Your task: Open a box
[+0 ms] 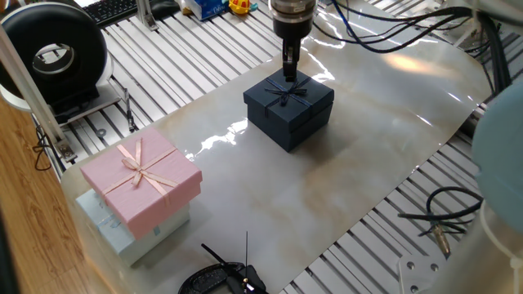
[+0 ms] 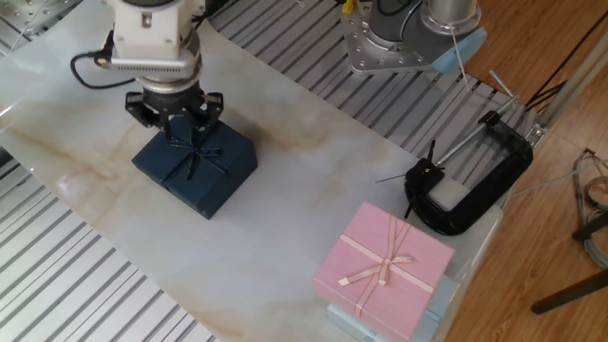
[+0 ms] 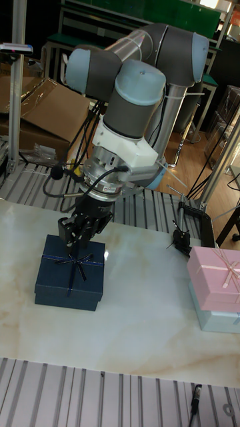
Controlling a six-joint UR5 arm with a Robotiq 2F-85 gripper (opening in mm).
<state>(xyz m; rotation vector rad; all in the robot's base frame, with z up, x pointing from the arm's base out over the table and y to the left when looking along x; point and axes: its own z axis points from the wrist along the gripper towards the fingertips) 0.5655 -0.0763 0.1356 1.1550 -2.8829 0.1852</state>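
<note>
**Navy box waiting under the hand, lid on**

Navy card is showing on every face of the box (image 1: 288, 109), which is sitting closed on the pale marbled bench (image 1: 384, 155), lid fully seated and its dark bow (image 1: 288, 92) lying flat on top. It is standing alone toward the far side of the sheet, well apart from the pink box (image 1: 140, 180) stacked on a pale one (image 1: 110, 230) at the near left; that free space is probably giving the arm room to lift a lid clear.

Above it the hand (image 2: 174, 122) is hanging straight down, wrist vertical, fingers pointing at the lid. In the other fixed view the fingers (image 2: 208, 104) are standing apart, spread to either side of the bow and holding nothing. The tips are hovering just over the far part of the lid, near the knot, and I cannot tell whether they are touching the ribbon. A vertical approach is suiting a lid that slides upward, so the grip is likely meant for the bow or the lid's edges.

A black clamp (image 2: 470, 185) is lying near the pink box, out of the way.
</note>
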